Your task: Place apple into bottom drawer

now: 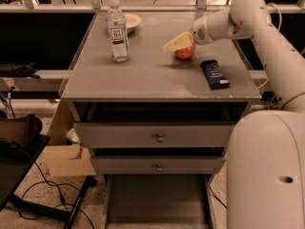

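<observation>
The apple (186,53), small and red-orange, sits on the grey cabinet top right of centre. My gripper (173,44), with pale yellow tips, reaches in from the right and lies over the apple's upper left side, hiding its top. The bottom drawer (157,197) is pulled out at the foot of the cabinet, a wide shallow grey tray, with nothing showing inside it.
A clear water bottle (117,30) stands at the back left of the cabinet top (143,80), with a small plate (131,20) behind it. A dark snack bar (214,73) lies right of the apple. Two knobbed drawer fronts (157,136) sit above the tray. Cardboard (66,159) and cables lie at left.
</observation>
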Available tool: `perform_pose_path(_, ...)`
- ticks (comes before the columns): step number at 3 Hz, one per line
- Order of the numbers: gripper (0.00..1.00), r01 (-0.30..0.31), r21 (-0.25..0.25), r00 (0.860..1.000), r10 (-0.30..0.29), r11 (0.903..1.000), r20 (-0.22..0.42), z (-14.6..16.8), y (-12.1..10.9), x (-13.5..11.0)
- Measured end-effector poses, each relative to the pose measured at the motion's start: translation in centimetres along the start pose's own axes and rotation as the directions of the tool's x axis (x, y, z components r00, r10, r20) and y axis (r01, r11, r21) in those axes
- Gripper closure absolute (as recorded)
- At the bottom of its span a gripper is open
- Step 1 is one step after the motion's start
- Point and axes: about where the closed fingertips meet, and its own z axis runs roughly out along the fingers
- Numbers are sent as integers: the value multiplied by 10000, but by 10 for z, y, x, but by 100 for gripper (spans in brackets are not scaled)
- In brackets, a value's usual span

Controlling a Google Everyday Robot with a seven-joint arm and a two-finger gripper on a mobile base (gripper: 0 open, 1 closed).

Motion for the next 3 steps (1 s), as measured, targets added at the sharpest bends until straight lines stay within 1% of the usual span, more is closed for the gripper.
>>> perform_pose_path(1, 16, -520, -45, 9986, 520, 9986, 9, 9, 3, 19)
perform_pose_path(2, 39, -589, -121, 9982, 588, 9982, -89, 12, 6, 21)
perform_pose_path(3, 70, -589, -122, 9982, 588, 9982, -89, 12, 6, 20)
